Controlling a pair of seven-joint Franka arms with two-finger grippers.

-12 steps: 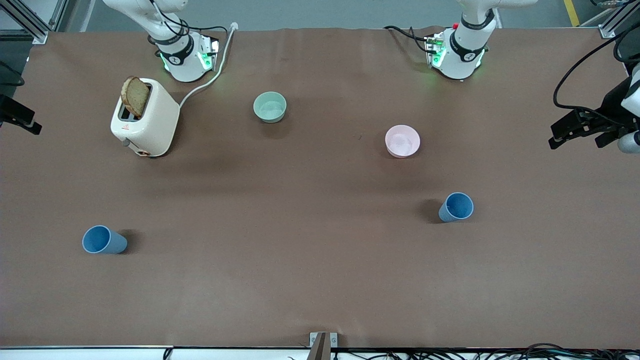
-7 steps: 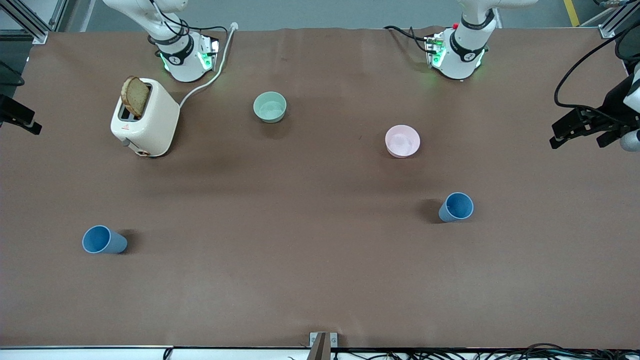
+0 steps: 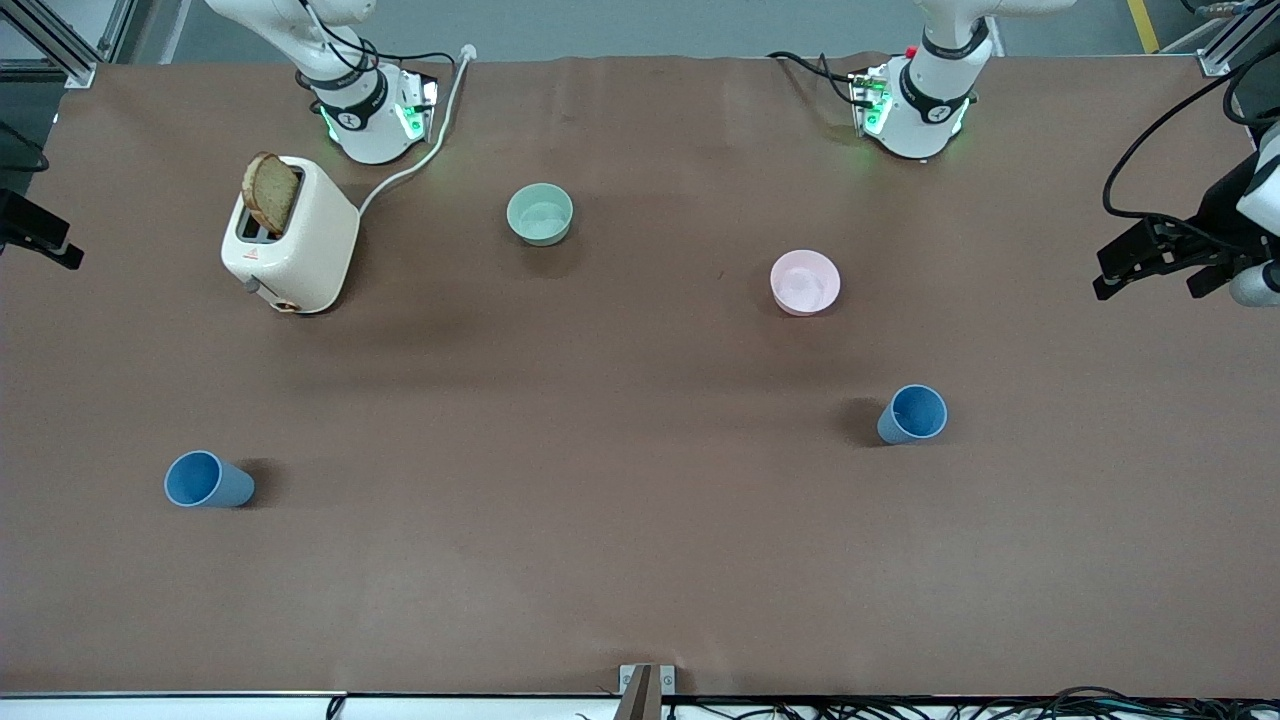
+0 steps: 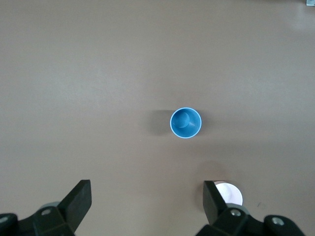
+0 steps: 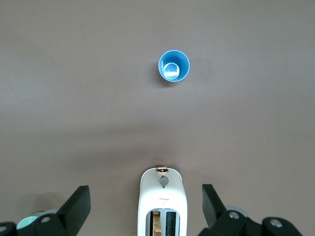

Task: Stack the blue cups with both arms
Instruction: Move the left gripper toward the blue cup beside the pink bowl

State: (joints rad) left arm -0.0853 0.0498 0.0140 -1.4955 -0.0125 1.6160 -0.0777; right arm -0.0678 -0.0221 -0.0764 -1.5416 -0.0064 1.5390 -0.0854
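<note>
Two blue cups stand upright and far apart on the brown table. One blue cup (image 3: 912,414) (image 4: 186,123) is toward the left arm's end, nearer to the front camera than the pink bowl (image 3: 805,282). The other blue cup (image 3: 208,481) (image 5: 173,66) is toward the right arm's end, nearer to the camera than the toaster (image 3: 290,240). My left gripper (image 4: 146,189) (image 3: 1150,262) hangs high over the table, open and empty. My right gripper (image 5: 145,192) (image 3: 40,240) hangs high over the toaster (image 5: 162,206), also open and empty.
A cream toaster with a slice of bread in one slot stands near the right arm's base, its cord (image 3: 420,160) running toward that base. A mint-green bowl (image 3: 540,214) sits between the toaster and the pink bowl (image 4: 230,194).
The left gripper has drifted slightly inward from the table's end. The right gripper, the cups and the bowls have not moved.
</note>
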